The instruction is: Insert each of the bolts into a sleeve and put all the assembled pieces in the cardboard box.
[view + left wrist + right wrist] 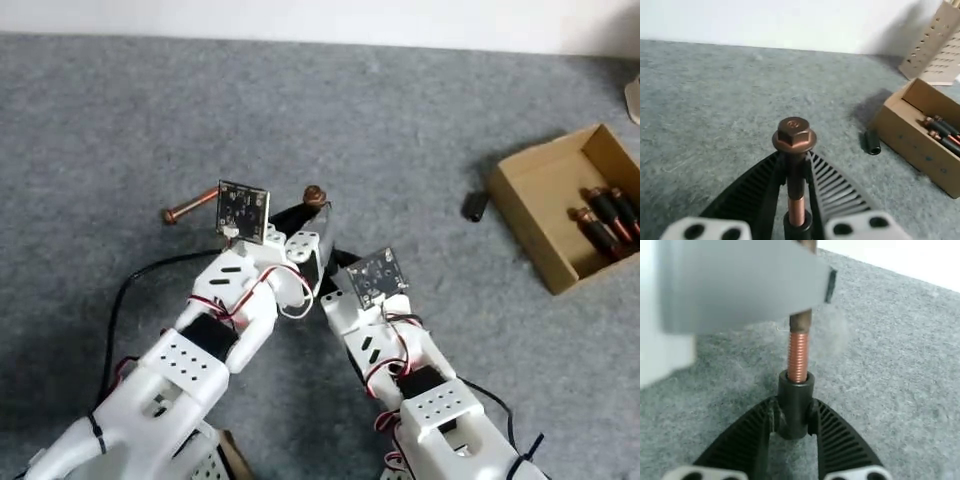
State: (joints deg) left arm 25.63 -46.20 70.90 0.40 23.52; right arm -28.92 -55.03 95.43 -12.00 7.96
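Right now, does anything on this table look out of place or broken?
Nothing looks broken or spilled. A loose bolt lies alone on the grey mat, and a loose sleeve lies just outside the cardboard box; both seem to be parts awaiting assembly.

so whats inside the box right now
At least two assembled pieces, copper bolts in black sleeves, lie side by side in the box. In the left wrist view its near wall hides their lower ends, so the exact count is unclear.
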